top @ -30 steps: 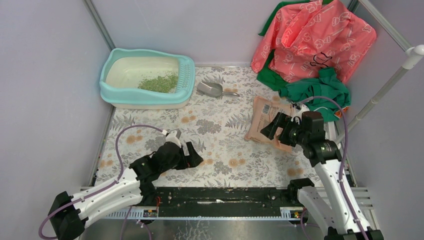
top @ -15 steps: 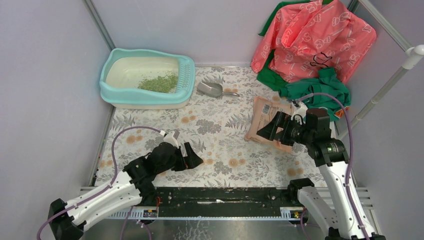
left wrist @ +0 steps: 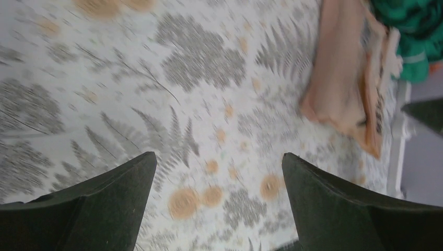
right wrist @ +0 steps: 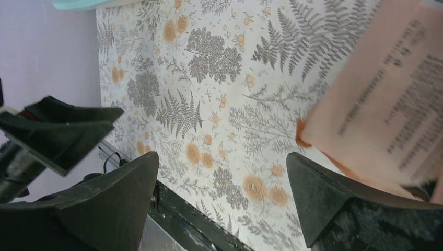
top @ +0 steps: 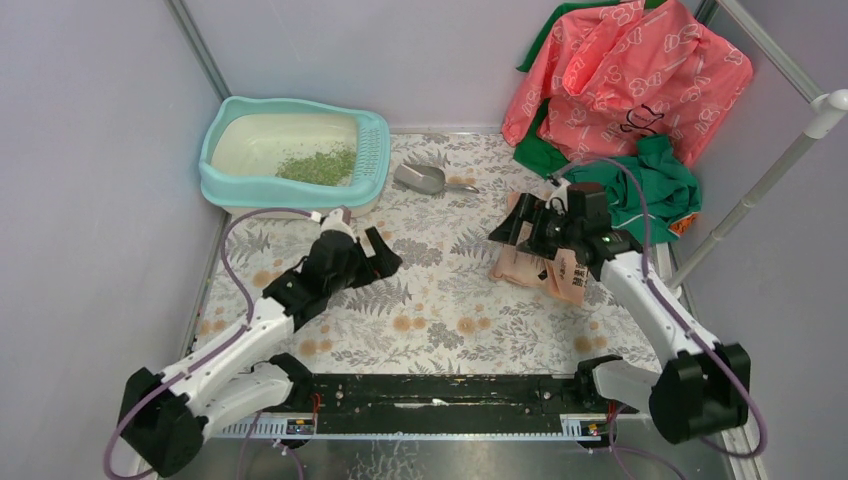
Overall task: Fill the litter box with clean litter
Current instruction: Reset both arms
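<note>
The litter box [top: 290, 197] sits in the far left corner of the flowery mat [top: 440, 300]. A small heap of clean litter [top: 318, 166] lies inside it. The left claw [top: 380, 255] hangs over the mat, fingers wide apart, holding nothing. The right claw [top: 508, 228] is wide apart too, at the edge of the orange bag [top: 548, 270].
</note>
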Controlling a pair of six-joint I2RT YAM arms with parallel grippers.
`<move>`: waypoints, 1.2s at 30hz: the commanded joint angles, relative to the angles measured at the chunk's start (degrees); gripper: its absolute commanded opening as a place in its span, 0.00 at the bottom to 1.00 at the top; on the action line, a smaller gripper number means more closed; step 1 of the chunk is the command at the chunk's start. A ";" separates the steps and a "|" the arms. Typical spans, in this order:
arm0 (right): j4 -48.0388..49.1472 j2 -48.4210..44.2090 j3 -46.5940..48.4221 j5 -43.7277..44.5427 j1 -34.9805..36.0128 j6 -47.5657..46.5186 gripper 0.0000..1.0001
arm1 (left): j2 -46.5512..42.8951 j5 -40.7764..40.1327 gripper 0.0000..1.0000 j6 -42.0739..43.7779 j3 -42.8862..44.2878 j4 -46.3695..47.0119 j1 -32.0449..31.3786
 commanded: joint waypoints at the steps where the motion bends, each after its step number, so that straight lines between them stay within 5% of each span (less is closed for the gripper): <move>1: 11.86 7.20 5.57 5.28 6.43 1.29 1.00 | 4.77 2.27 0.98 5.78 4.01 8.58 6.91; 5: 15.47 14.39 10.00 8.27 10.33 1.52 1.00 | 8.59 -3.64 0.98 10.23 8.25 8.18 9.69; 11: 20.60 19.04 12.16 9.88 10.39 1.12 1.00 | 10.20 20.60 0.98 7.50 -0.32 24.02 29.29; 14: 23.65 18.08 10.80 9.31 9.06 -0.88 1.00 | 10.82 19.46 0.99 8.87 -0.64 23.16 33.46; 17: 23.36 15.07 8.09 11.82 2.96 -1.84 1.00 | 10.34 12.77 0.99 12.19 1.21 18.68 33.81; 20: 32.78 8.10 -1.33 10.31 -5.84 1.70 1.00 | 6.07 5.91 0.99 13.54 -0.69 19.66 33.80; 24: 34.45 -1.45 -8.46 20.42 -8.53 -1.38 1.00 | -4.28 1.51 0.99 14.55 -7.99 26.92 33.72; 31: 39.60 -18.55 -22.35 26.46 -8.54 -4.48 1.00 | -18.63 10.95 0.99 16.20 -17.23 36.12 32.07; 36: 34.25 -22.25 -17.88 19.41 -8.48 -9.09 1.00 | -13.86 9.72 0.99 18.27 -10.09 31.84 24.87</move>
